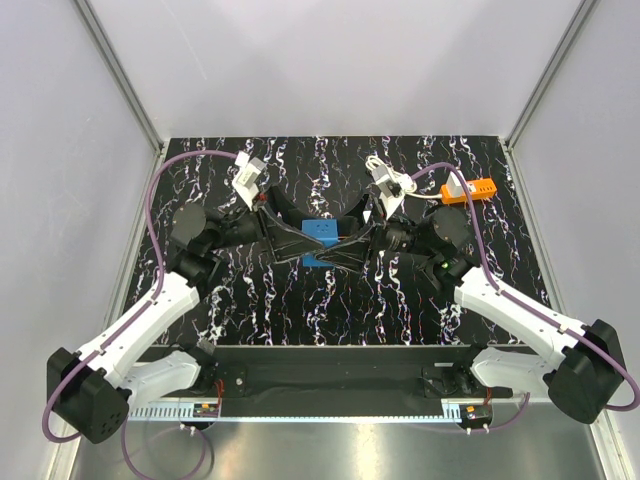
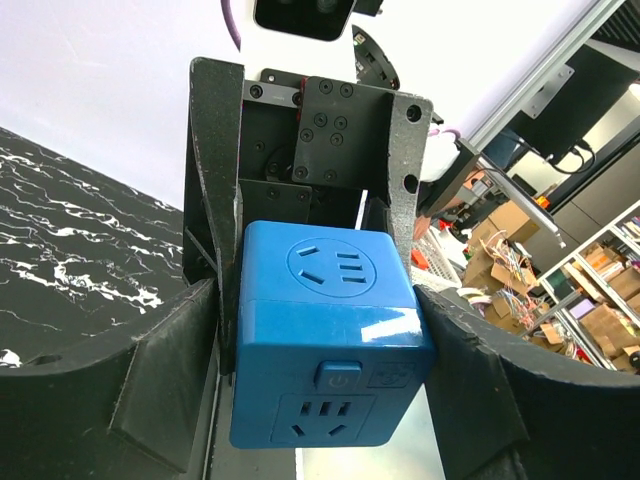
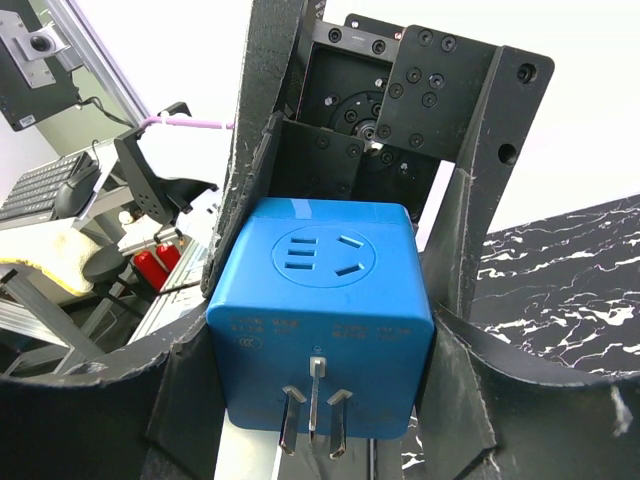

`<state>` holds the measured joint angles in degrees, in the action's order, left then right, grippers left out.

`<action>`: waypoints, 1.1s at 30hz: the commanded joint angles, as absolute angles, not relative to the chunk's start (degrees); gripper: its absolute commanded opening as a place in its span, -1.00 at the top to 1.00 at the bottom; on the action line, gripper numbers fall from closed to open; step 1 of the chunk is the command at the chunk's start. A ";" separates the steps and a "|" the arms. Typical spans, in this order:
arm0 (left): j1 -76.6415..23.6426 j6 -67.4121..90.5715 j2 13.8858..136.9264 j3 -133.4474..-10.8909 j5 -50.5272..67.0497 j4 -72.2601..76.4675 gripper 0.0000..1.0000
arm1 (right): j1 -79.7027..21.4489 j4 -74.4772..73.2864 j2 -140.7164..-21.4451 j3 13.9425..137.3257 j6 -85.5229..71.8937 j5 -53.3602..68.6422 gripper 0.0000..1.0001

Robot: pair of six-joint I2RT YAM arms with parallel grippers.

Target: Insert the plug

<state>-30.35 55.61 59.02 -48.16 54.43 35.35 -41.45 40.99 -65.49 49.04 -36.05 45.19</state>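
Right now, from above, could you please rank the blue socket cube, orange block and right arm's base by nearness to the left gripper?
1. Blue socket cube: between its jaws.
2. Orange block: far right.
3. Right arm's black base: near right.

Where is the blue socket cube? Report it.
In the top view, the blue socket cube is at the middle of the black marbled table, between the left gripper and the right gripper.

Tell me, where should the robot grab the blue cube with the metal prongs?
Grip the blue plastic cube socket by the two flat opposite sides beside its prong face, jaws coming in from left and right in the right wrist view. Flat, parallel sides let the jaws sit square and leave the three metal prongs free for plugging in.
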 commanded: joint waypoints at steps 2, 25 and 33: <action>-29.79 57.04 58.62 -47.99 53.53 40.96 0.24 | -40.96 46.32 -65.12 50.10 -37.00 45.18 1.00; -29.62 30.16 56.95 -57.39 40.36 -1.47 1.00 | -38.32 25.86 -55.38 46.49 -31.13 40.09 -0.99; -29.62 23.12 70.45 -73.90 17.06 -33.55 1.00 | -34.11 0.90 -52.99 50.09 -23.91 12.26 -0.90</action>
<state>-29.98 27.83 64.27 -67.29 29.78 -18.20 -35.62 11.94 -52.71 46.52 -28.23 28.23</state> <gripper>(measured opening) 0.676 0.965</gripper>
